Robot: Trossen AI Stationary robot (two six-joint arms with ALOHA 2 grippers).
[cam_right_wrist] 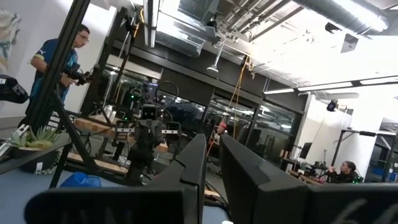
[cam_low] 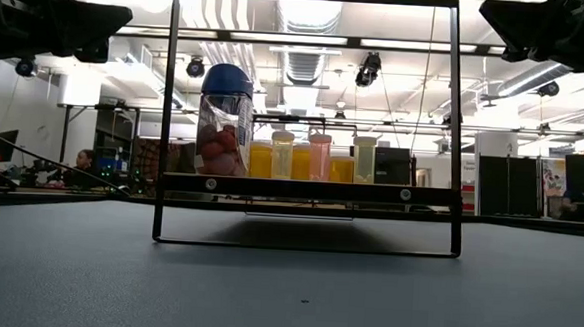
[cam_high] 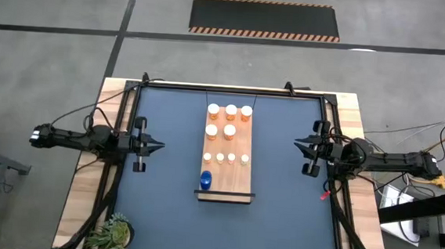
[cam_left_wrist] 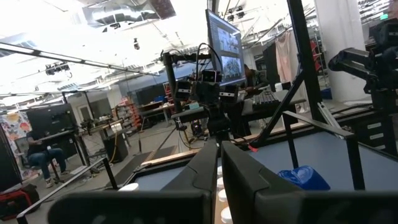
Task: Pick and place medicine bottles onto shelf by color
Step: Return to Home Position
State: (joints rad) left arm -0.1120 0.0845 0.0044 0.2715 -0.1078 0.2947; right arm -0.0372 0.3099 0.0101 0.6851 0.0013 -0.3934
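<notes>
Hovering over opposite sides of the bench (cam_high: 169, 215), my left hand (cam_high: 158, 145) and my right hand (cam_high: 300, 144) each have their fingers drawn narrow, nearly touching, and hold nothing. Between them, well apart from both, lies the shelf (cam_high: 238, 180). It carries five large orange bottles (cam_high: 230, 109) at one end, four small bottles of differing colours in a row at the middle, and the blue bottle (cam_high: 205, 179) by its dark-edged end, on the corner towards my left hand.

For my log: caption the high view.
Assorted bottles and blue bottle on shelf; left gripper and right gripper wait either side.
</notes>
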